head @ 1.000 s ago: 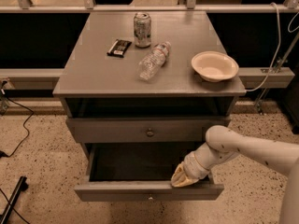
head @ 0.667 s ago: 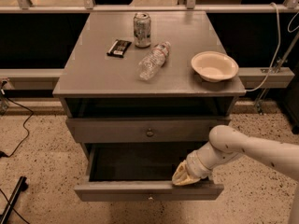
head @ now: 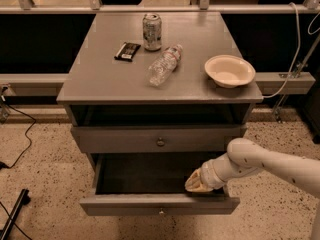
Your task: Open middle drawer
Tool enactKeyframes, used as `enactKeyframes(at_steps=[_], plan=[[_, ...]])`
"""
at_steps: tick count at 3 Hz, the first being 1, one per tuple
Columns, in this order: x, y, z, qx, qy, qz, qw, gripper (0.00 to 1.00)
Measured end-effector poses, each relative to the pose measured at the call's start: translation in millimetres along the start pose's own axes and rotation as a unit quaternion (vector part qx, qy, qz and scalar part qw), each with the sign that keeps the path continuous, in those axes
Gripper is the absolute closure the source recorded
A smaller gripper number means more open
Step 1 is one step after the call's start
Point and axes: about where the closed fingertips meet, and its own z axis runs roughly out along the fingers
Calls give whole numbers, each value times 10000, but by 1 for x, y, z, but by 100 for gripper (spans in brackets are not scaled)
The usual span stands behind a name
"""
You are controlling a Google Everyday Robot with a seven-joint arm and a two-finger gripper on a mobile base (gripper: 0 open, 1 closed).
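Note:
The middle drawer [head: 160, 204] is the grey drawer with a low front and a small round knob [head: 161, 212]. It stands pulled out, showing its deep, dark grey interior [head: 145, 174]. My gripper [head: 199, 184] reaches into the drawer from the right, at the right front corner just behind the front panel. Its tan tip rests at or near the panel's inner side. The white arm [head: 260, 164] runs off to the right edge.
Above it is another grey drawer [head: 160, 139] with a knob, nearly closed, and a dark gap under the tabletop. On the top stand a soda can [head: 152, 32], a lying plastic bottle [head: 164, 65], a dark snack bar [head: 127, 51] and a white bowl [head: 229, 70]. Cables lie on the floor at left.
The arm's elbow has shifted slightly to the right. The gripper stays at the drawer's right front corner, and the drawer is pulled out about as far as before.

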Motion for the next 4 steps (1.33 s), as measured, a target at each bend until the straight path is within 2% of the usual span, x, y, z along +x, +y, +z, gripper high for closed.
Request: enactKeyframes(at_steps=[1, 2, 3, 4], plan=[[17, -11, 17, 172, -19, 12, 9998, 100], [30, -13, 33, 200, 11, -16, 9998, 100], [38, -7, 42, 154, 18, -69, 9999, 100], [32, 7, 43, -99, -43, -273, 9996, 100]])
